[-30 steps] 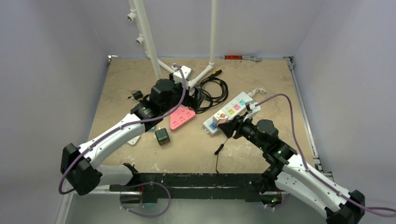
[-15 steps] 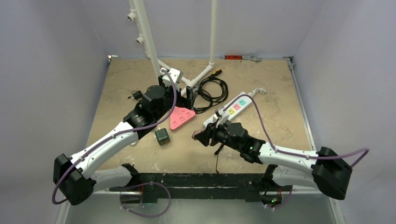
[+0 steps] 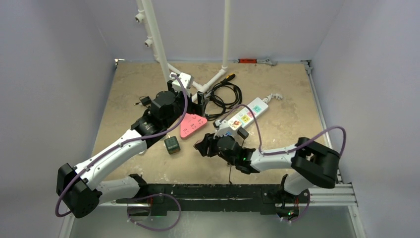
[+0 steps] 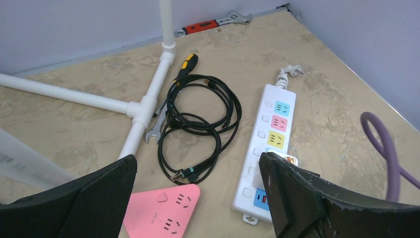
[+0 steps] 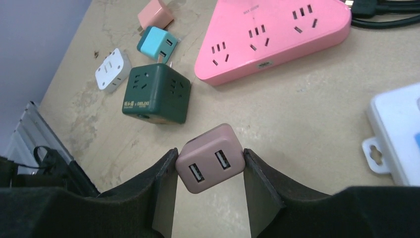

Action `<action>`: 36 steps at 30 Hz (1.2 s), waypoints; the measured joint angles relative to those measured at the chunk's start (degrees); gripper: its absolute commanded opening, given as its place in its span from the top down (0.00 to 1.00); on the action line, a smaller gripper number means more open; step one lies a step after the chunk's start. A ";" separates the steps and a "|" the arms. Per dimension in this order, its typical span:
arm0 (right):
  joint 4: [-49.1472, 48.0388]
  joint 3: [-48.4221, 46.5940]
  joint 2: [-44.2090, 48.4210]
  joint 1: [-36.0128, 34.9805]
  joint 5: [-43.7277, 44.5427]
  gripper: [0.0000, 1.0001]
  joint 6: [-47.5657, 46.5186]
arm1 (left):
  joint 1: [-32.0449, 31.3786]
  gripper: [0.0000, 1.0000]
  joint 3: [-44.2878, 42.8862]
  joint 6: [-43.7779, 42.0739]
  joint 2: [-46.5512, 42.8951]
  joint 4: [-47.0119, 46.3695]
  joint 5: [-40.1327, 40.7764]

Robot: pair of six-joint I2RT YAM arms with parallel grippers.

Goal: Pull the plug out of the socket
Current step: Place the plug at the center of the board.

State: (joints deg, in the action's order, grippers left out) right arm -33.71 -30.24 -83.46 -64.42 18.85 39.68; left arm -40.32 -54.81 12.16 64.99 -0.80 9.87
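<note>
A pink two-port USB plug (image 5: 211,157) is pinched between the black fingers of my right gripper (image 5: 210,166), held above the bare table and apart from every socket. The white power strip (image 5: 398,129) with coloured sockets lies to its right; in the top view the strip (image 3: 252,110) runs diagonally behind the right gripper (image 3: 202,147). My left gripper (image 4: 197,163) hangs open over the coiled black cables (image 4: 198,119), with nothing between its fingers. In the top view the left gripper (image 3: 203,103) sits above the pink triangular socket block (image 3: 192,124).
A dark green cube socket (image 5: 156,93), a teal adapter (image 5: 157,43), a white adapter (image 5: 112,69) and a salmon adapter (image 5: 154,14) lie left of the pink block (image 5: 270,34). A white pipe frame (image 3: 163,49), a screwdriver (image 4: 187,67) and a red-handled wrench (image 3: 255,61) are at the back.
My right arm has swung left and forward, away from the white power strip, carrying the pink plug. The left arm shifted slightly left early on, then stayed still.
</note>
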 measured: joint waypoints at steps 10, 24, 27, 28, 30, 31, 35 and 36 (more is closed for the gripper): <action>-4.20 -10.45 -15.72 -0.79 2.60 1.00 0.00 | 0.00 0.07 0.00 -0.79 0.35 0.04 0.00; -3.43 -17.42 -24.04 -0.81 2.64 0.55 -0.11 | 0.00 0.07 0.00 -0.79 1.46 0.07 -0.15; -2.73 -17.79 -24.04 -0.81 2.64 0.38 -0.26 | 0.00 0.07 0.00 -0.79 1.64 0.07 -0.22; -2.54 -17.79 -24.00 -0.81 2.64 0.35 -0.33 | 0.00 0.07 0.00 -0.79 1.68 0.07 -0.24; -1.11 -17.79 -23.74 -0.81 2.67 0.30 -0.59 | 0.00 0.07 0.00 -0.79 1.75 0.07 -0.24; -0.52 -17.79 -23.56 -0.81 2.67 0.28 -0.72 | 0.00 0.07 0.00 -0.81 1.77 0.11 -0.24; 2.14 -17.55 -20.98 -0.81 2.64 0.25 -1.62 | 0.00 0.07 0.00 -0.87 1.77 0.13 -0.17; 2.97 -17.51 -19.85 -0.81 2.67 0.25 -1.86 | 0.00 0.07 0.00 -0.87 1.77 0.15 -0.17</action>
State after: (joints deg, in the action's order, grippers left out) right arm -30.74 -47.75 -103.31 -65.23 21.52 37.82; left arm -40.32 -54.81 11.29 66.76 -0.64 9.69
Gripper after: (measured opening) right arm 0.741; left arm 0.935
